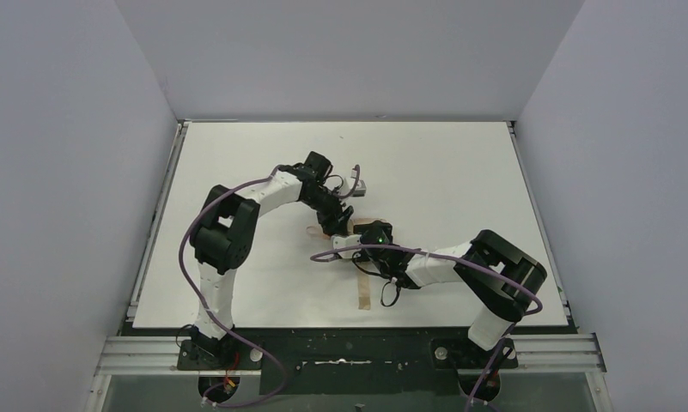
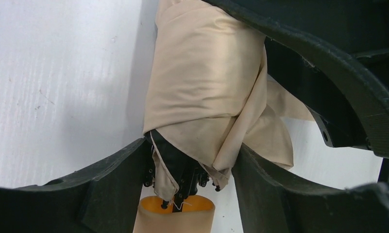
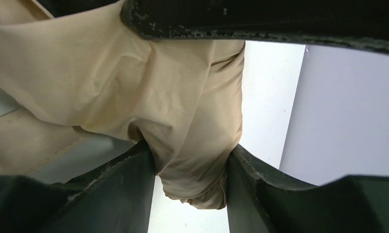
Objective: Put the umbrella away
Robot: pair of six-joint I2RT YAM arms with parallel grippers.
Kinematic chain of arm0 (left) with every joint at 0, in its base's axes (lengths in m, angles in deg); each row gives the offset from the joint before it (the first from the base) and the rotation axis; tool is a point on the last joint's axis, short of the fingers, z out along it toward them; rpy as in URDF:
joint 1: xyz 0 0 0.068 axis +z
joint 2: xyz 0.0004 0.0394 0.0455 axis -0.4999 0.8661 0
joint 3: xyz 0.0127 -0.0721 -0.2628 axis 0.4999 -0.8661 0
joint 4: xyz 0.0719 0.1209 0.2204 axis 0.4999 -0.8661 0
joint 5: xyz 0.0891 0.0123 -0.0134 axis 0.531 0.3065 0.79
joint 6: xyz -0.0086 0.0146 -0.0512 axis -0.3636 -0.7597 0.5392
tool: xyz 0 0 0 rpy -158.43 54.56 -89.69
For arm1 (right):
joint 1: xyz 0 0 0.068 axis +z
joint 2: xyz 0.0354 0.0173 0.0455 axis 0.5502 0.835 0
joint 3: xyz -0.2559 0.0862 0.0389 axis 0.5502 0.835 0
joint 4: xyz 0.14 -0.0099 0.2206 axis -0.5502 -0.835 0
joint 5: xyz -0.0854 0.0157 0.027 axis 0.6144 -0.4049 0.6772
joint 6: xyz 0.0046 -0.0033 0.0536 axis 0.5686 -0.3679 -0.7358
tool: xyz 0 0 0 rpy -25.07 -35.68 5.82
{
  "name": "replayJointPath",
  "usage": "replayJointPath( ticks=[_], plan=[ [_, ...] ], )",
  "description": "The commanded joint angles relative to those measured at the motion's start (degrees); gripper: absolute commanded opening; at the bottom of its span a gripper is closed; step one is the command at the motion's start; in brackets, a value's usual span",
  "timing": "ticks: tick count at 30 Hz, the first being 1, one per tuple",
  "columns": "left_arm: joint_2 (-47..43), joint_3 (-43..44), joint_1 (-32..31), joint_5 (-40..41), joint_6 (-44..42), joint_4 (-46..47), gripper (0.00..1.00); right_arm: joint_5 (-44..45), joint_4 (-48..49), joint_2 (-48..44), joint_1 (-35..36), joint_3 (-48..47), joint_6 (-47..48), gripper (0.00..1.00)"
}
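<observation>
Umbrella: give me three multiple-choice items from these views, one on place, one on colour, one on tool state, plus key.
1. Where is the umbrella on the table?
A) near the middle
B) in the far left corner
C) against the far edge

2. What colour is its fabric?
A) navy
B) beige-tan
C) red

3. What is the left tool doing?
A) open, clear of the umbrella
B) shut on the umbrella
C) out of view

Key:
1 A: the top view shows it mid-table, well away from edges and corners.
2 B: both wrist views show tan cloth close up.
3 B: the left wrist view shows its fingers pressed against either side of the folded bundle.
</observation>
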Motion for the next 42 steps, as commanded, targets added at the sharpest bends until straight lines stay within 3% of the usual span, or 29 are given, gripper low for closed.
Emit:
replayJointPath(
  ticks=[1, 7, 15, 20, 29, 42],
  plan=[
    [-0.6, -0.6, -1.2, -0.6, -1.0, -0.8, 0.54, -2.6, -7.1, 0.6, 0.8, 2.4, -1.8, 0.09],
    [-0.2, -0.2, -2.3, 0.8, -1.4, -1.8, 0.32, -2.3, -6.2, -1.2, 0.7, 2.5, -2.7, 0.15],
    [-1.3, -1.8, -3.0, 2.2, -1.2, -0.9, 0.01, -3.2, -10.0, -12.7, 0.7, 3.8, -5.5, 0.51],
    [-1.3, -2.1, -3.1, 2.9, -0.8, -0.3, 0.00, -5.5, -16.0, -23.0, 1.1, 4.8, -9.0, 0.64],
    [-1.1, -1.9, -3.2, 3.5, -0.2, -0.2, 0.00, -13.7, -23.3, -36.4, 3.3, 6.6, -12.6, 0.59],
    [-1.0, -1.7, -3.2, 4.0, 0.3, -0.3, 0.00, -19.9, -5.9, -24.6, 10.2, 5.5, -19.1, 0.57]
  ],
)
